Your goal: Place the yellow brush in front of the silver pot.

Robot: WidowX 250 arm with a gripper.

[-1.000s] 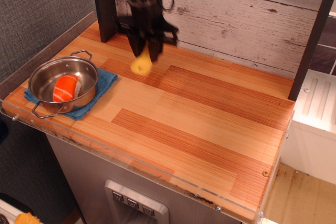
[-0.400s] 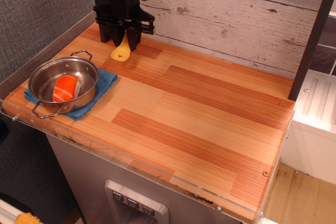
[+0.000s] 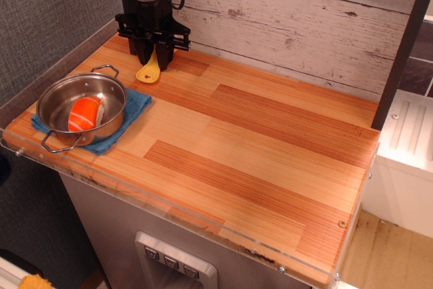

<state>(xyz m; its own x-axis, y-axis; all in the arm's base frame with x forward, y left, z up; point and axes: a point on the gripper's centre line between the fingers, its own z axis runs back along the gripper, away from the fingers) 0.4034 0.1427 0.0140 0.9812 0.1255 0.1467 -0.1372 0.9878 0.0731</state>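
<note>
The yellow brush (image 3: 148, 72) lies level in my gripper (image 3: 153, 55), its rounded end pointing to the front and at or just above the wooden table near the back left. The gripper is shut on the brush's back end, and the bristles are hidden. The silver pot (image 3: 81, 105) stands at the left front on a blue cloth (image 3: 134, 107), a short way in front and to the left of the gripper. An orange and white object (image 3: 84, 114) lies inside the pot.
A dark upright post (image 3: 132, 5) stands behind the gripper against the white plank wall (image 3: 304, 18). A clear plastic rim (image 3: 203, 225) runs along the table's front edge. Another dark post (image 3: 404, 45) stands at the right.
My gripper has moved left and toward the back wall with the brush, and lowered it until its tip is close to the table behind the pot.
</note>
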